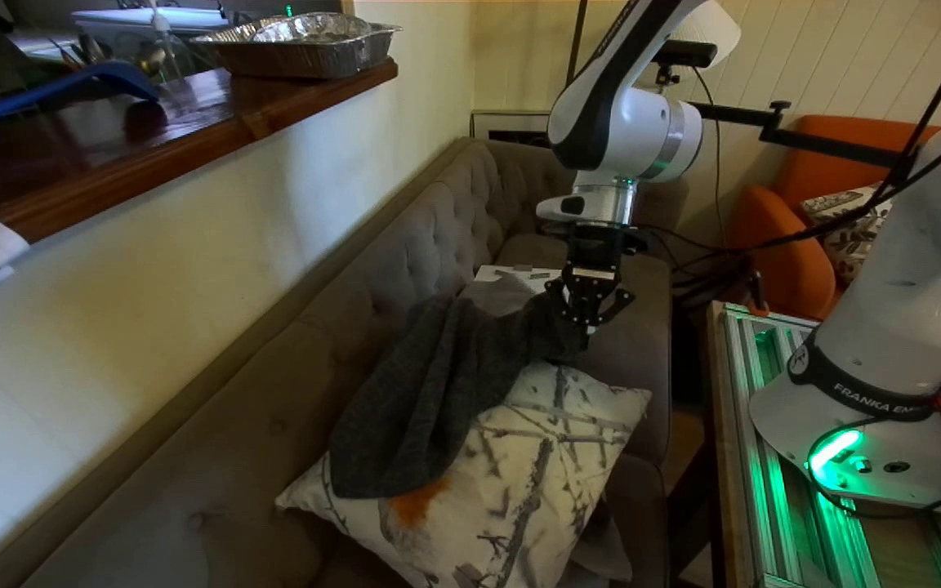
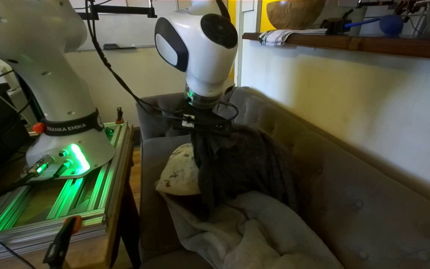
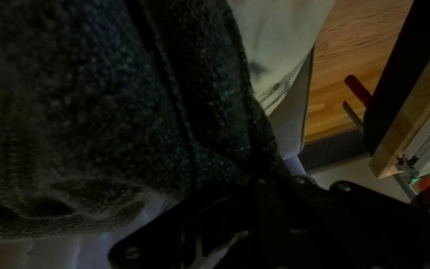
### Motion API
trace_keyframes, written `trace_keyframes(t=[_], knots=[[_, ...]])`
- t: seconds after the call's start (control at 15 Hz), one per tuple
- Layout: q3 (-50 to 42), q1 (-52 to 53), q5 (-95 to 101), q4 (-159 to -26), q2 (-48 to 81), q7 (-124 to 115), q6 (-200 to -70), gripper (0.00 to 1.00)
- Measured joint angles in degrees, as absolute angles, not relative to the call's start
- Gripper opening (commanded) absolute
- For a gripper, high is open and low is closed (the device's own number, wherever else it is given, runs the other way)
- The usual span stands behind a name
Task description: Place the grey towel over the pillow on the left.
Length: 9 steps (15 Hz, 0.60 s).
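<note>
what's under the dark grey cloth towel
Part of the square white branch-print pillow lies under the dark grey cloth towel; the pillow's orange patch shows at the towel's edge. What else lies beneath is hidden.

In an exterior view I see a long grey-brown button-tufted sofa [image 1: 307,367] running from eight o'clock to twelve. Behind it, a smooth cream wall [image 1: 266,237] catches warm yellowish light in patches, topped at ten by a glossy dark reddish-brown wooden counter [image 1: 217,122]. Pale, vertically grooved panelling [image 1: 830,57] spans one to two, with an orange upholstered armchair [image 1: 789,237] before it, between two and three. In an exterior view I find a white wall board [image 2: 136,30] near eleven; in my wrist view, honey-brown wooden floorboards [image 3: 353,45] at two.
</note>
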<state>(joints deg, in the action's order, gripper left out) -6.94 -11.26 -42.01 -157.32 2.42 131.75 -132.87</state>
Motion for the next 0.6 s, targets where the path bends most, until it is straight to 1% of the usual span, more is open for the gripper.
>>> trace_keyframes(t=[0.47,0.53,0.6], knots=[[-6.45,-10.11,-35.07,-156.34,6.42,134.94,-125.12,0.01],[-6.20,-10.07,-34.03,-155.95,7.22,135.05,-124.45,0.09],[-5.93,-10.01,-32.74,-155.45,8.12,135.05,-123.73,0.32]])
